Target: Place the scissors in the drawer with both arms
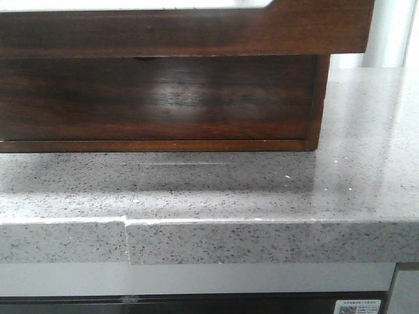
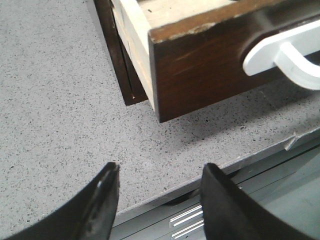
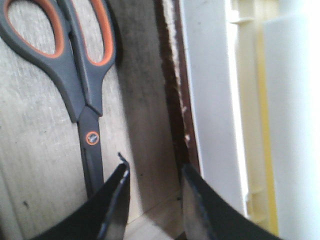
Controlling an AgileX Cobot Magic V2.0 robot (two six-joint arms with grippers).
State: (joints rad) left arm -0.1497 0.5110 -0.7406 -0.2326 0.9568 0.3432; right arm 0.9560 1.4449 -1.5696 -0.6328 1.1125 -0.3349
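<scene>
A pair of scissors (image 3: 82, 75) with dark grey handles lined in orange lies flat on the pale, unfinished wooden floor of the drawer (image 3: 45, 150), its finger loops toward 12 o'clock in the right wrist view and its closed blades running down toward 6 o'clock, an orange-ringed pivot screw marking the joint. The right gripper (image 3: 152, 200) hangs just beside the blades, its two black fingers spread with only bare wood between them, the finger (image 3: 114, 205) nearer the scissors close to the blade though contact cannot be judged. A dark brown drawer wall edges the floor at 3 o'clock, with white and cream surfaces beyond it. In the left wrist view the glossy dark brown drawer front (image 2: 200, 75) stands pulled out over the speckled grey countertop (image 2: 55, 115), showing its raw light wood side, a scuffed top edge and a white curved handle on its outer face. The left gripper (image 2: 160, 200) hovers over the counter's front edge, apart from the drawer, its black fingers wide apart and holding nothing. The front view shows the drawer front (image 1: 183, 29) overhanging a dark wooden cabinet (image 1: 157, 98) on the same countertop (image 1: 262, 196).
</scene>
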